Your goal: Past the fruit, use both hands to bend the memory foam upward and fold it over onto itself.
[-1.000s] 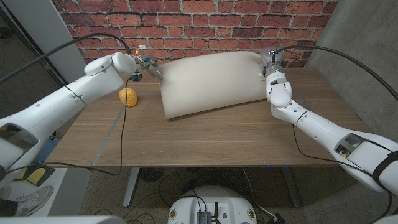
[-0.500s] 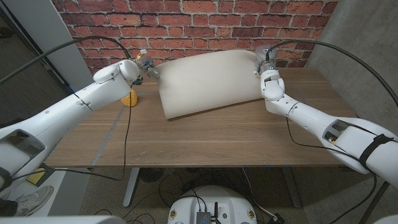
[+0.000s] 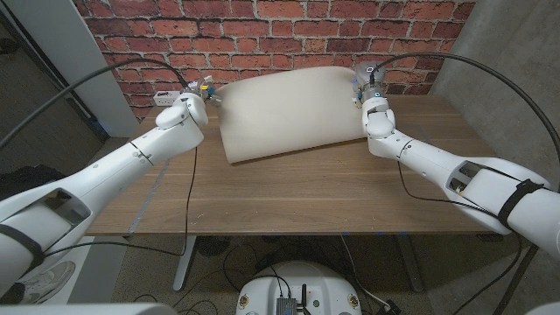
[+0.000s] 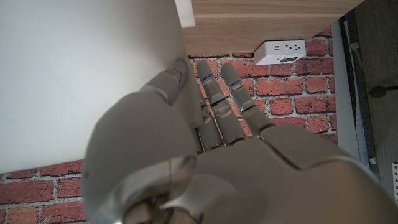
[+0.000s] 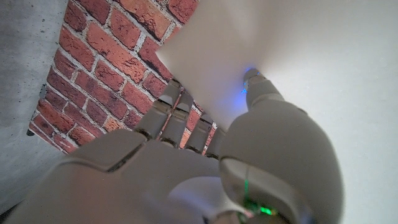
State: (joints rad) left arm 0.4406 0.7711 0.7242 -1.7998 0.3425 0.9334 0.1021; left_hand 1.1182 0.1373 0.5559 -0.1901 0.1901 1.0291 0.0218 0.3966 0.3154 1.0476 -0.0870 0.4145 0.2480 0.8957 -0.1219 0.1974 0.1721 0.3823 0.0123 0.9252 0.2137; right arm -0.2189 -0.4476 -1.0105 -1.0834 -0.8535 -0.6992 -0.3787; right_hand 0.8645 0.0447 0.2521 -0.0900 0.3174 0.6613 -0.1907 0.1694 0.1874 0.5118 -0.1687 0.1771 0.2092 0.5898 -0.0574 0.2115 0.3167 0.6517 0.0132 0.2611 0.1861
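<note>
The cream-white slab of memory foam [image 3: 289, 114] stood raised at its far edge toward the red brick wall [image 3: 262, 35], its near edge on the wooden worktop [image 3: 289, 192], as both arms reached further in than a second earlier. The left hand [image 3: 199, 93] gripped the foam's far left corner, thumb on one face and fingers [image 4: 214, 102] behind, the left wrist view showed. The right hand [image 3: 364, 80] was opening at the far right corner, its thumb [image 5: 258, 87] over the pale surface. The yellow fruit seen beside the left arm a second before was now hidden behind that arm. With the far left corner held and the slab bent upward, the lift looked well under way; the fold back onto itself was not yet made.
</note>
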